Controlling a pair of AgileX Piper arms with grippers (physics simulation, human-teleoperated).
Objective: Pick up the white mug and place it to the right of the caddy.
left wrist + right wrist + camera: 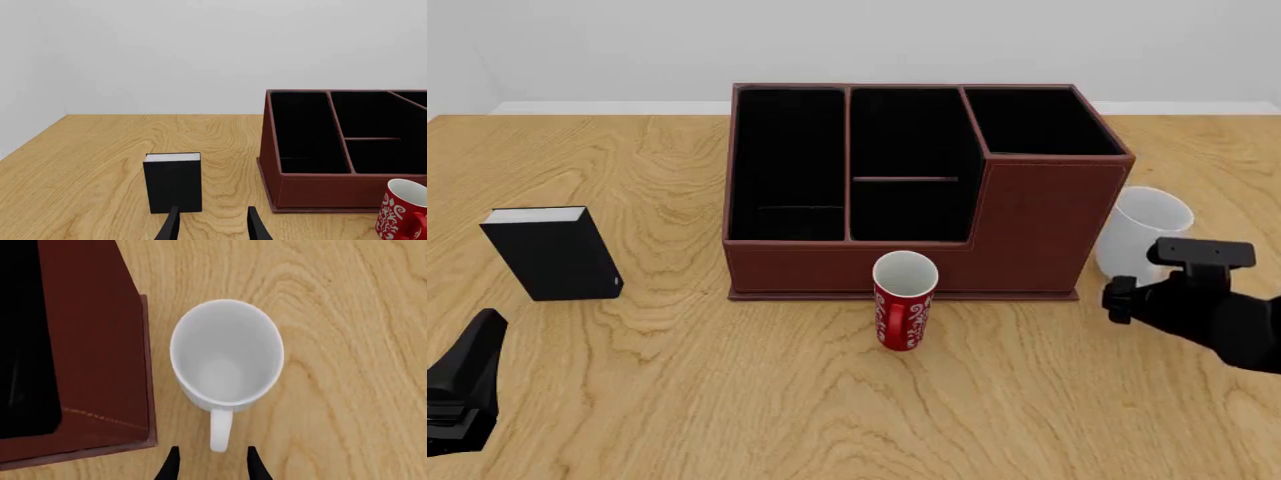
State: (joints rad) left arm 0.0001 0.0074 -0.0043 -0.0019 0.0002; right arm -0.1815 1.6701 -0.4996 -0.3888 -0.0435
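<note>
The white mug [1144, 228] stands upright on the table just right of the caddy [921, 245], a small gap apart. In the right wrist view the mug [227, 352] is seen from above, its handle [220, 432] pointing toward my right gripper [212, 467]. That gripper is open and empty, its fingertips just short of the handle's end. In the front view the right gripper [1137, 296] hovers on the near side of the mug. My left gripper [212, 227] is open and empty, low at the near left [465, 385].
A red mug with white swirls [904, 300] stands in front of the caddy's near wall. A small black book-like box [551, 253] stands upright at the left, just beyond the left gripper. The caddy's wall [93, 340] is close beside the white mug.
</note>
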